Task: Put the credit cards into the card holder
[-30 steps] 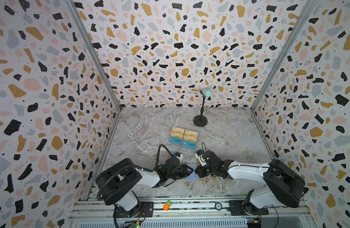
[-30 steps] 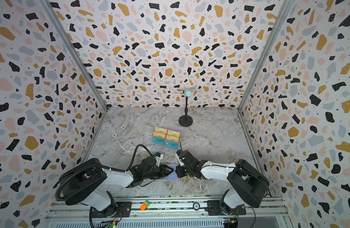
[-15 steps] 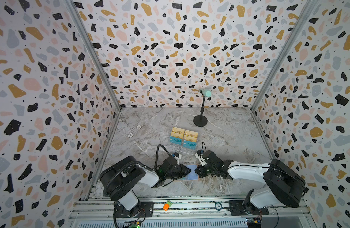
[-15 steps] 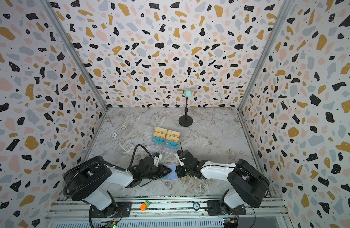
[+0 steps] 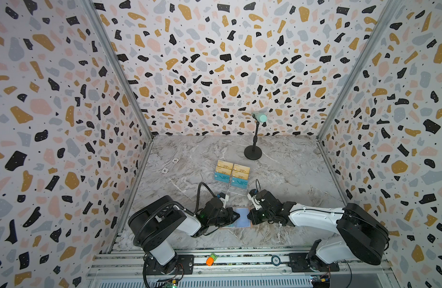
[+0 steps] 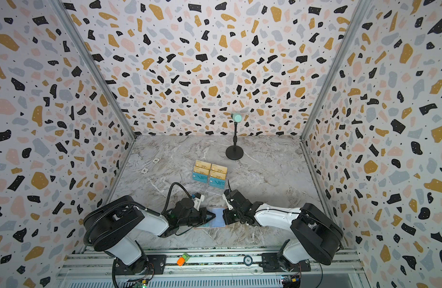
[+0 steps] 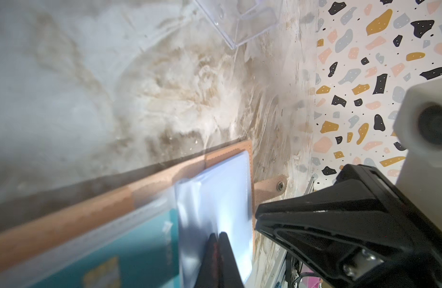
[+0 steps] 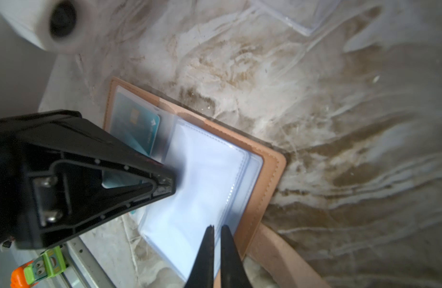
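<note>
marbled grey tabletop (image 5: 289,179) inside terrazzo-print walls (image 5: 215,62) is my workspace, and the salmon-pink leather-like booklet card holder (image 5: 241,217) lies open and flat near the front edge, between my two grippers, so each can reach one side of it. my left gripper (image 7: 218,238) is closed tight, tips pressed together on a leaf of the holder's clear plastic sleeves (image 7: 224,189) that rises toward the jaws. i judge i am pinching that leaf to lift it and open a pocket. my right gripper (image 8: 216,228) is all but closed, a thin slit between its tips, at the outer edge of the sleeves on the side of the pink snap strap (image 7: 277,185). it seems placed to steady the holder against sliding, though whether it pinches or only presses i cannot tell. one teal-blue plastic card (image 8: 137,129) sits in a sleeve on the opposite page. the other credit cards (image 5: 231,172), gold and teal "vip", stand in the clear acrylic tiered rack (image 5: 236,191) just behind the holder, so most of the filling seems yet to do.
</note>
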You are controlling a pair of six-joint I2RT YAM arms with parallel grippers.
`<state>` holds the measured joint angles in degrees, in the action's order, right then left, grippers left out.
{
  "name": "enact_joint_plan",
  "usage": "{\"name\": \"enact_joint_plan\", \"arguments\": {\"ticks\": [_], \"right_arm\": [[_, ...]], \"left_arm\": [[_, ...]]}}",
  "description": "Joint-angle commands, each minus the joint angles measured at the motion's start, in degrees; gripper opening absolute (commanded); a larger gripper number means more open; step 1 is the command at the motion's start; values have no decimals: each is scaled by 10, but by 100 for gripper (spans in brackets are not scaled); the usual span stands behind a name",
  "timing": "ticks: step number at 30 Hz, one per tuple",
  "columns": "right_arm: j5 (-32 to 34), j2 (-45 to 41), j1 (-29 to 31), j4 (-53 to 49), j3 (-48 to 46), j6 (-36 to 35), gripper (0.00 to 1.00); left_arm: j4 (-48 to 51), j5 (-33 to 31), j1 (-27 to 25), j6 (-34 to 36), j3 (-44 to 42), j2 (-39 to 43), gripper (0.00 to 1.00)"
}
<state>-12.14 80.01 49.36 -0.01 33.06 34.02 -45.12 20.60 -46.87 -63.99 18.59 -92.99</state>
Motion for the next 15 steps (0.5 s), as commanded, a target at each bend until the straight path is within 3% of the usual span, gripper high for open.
{"name": "enact_joint_plan", "arguments": {"ticks": [1, 15], "right_arm": [[8, -28, -9, -17, 3, 7, 10], [-37, -14, -21, 30, -20, 2, 10]], "left_arm": [[20, -3, 4, 14, -9, 22, 0], [-22, 8, 5, 5, -40, 47, 0]]}}
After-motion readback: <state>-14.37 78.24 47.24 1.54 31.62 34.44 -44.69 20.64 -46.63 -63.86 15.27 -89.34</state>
